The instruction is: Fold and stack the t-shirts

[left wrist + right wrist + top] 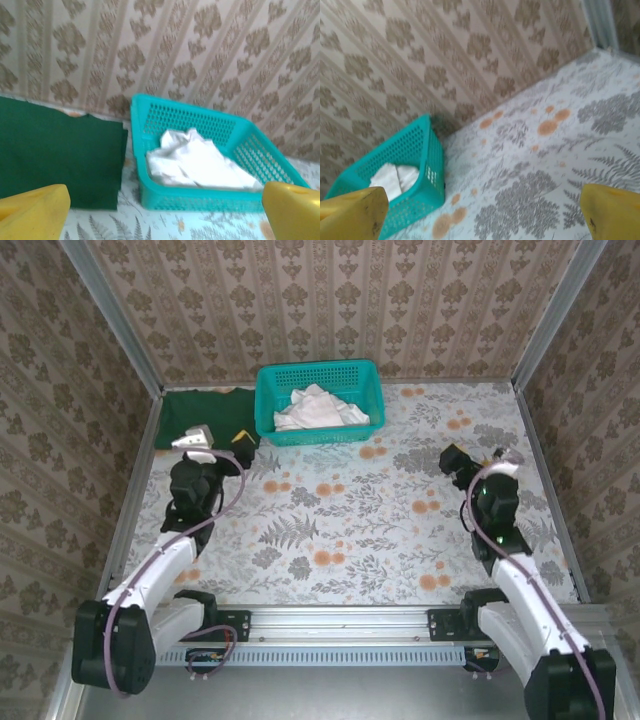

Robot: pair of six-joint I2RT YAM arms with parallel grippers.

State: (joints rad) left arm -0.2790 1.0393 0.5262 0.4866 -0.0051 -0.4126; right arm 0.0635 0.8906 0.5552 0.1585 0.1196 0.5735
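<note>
Top external: left arm [160, 565] bent, jaws wide.

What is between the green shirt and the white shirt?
The wall of the teal basket, in the left wrist view: white shirt inside, green shirt beside it.

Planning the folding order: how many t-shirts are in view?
2. The dark green shirt lies flat on the table, left of the teal basket; the white shirt sits crumpled inside that basket. Another could be hidden beneath it.

green shirt [55, 160] cut off by pic edge
</note>
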